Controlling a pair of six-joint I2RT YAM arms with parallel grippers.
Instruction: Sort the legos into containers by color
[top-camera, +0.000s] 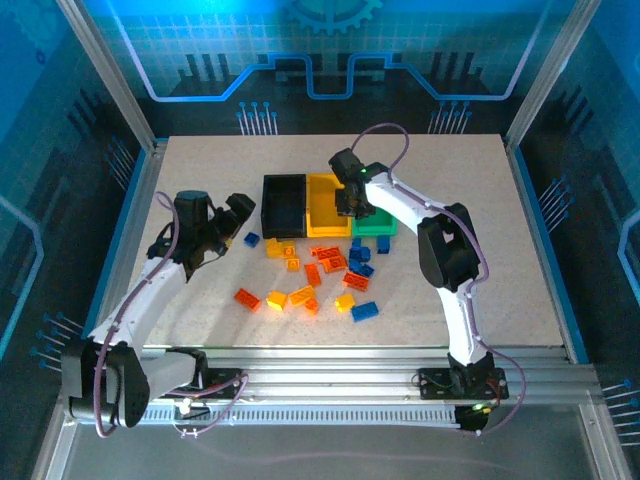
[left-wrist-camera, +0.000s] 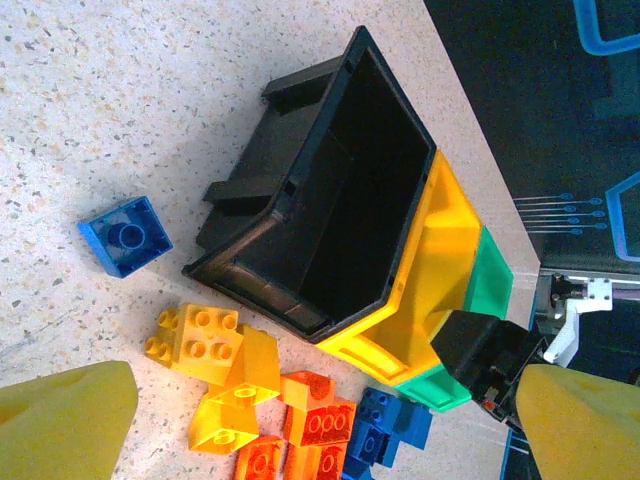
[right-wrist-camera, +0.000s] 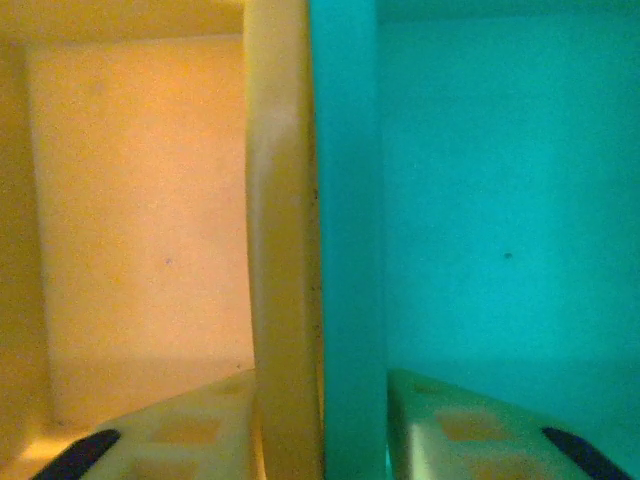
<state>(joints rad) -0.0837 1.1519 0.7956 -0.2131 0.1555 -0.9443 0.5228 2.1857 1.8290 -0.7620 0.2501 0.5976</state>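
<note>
Sorting is not started: all visible legos (top-camera: 315, 272) lie on the desk (top-camera: 480, 200), just near the containers (top-camera: 285, 205), whose visible floors are bare. Left fingers (left-wrist-camera: 60, 420) are wide and empty. Right fingers (right-wrist-camera: 180, 430) are spread and empty, straddling the yellow-green wall.

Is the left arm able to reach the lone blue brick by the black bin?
Likely yes: the blue brick lies alone on bare table near the left gripper, jaws open, nothing between.

Speckled table (top-camera: 500, 250) with bins (top-camera: 322, 210), scattered legos (top-camera: 313, 273)
</note>
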